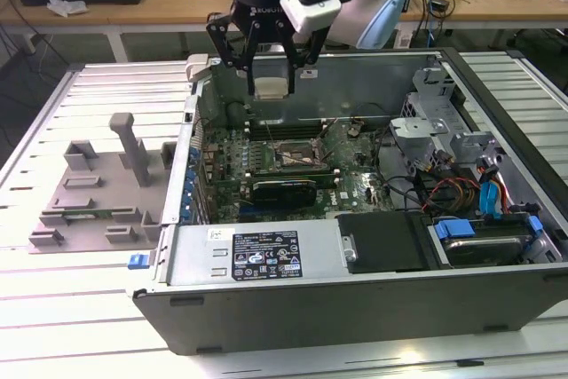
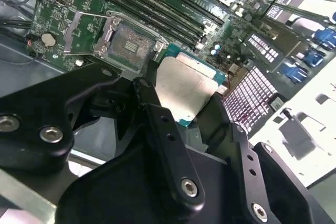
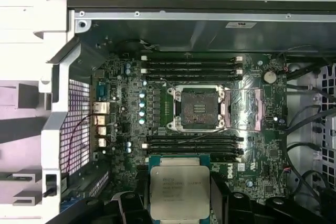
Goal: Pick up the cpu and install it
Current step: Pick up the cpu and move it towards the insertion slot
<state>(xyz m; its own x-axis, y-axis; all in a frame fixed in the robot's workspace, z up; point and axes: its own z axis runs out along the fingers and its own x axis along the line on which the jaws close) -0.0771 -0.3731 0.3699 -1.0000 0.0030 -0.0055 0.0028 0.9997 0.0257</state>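
1. The tool hangs over the open computer case, above the motherboard and near the case's rear wall.
2. Tool state: the fingers are clamped on the cpu, one on each of two opposite edges. The chip is clear of the board and touches nothing else.
3. In the first wrist view the cpu sits level between the black fingers, silver top towards the camera, with its green rim showing on the upper edge.
4. The socket lies on the board beyond the chip, well apart from it. Its dark contact field is exposed. The metal retention plate is swung open to one side of it.
5. In the second wrist view the socket lies just beyond the held chip's far corner, at a lower level.
6. Rows of memory slots run along two opposite sides of the socket.
7. The case rests on a slatted metal desk. A grey plastic fixture with upright blocks stands on the desk beside the case, on the exterior view's left.
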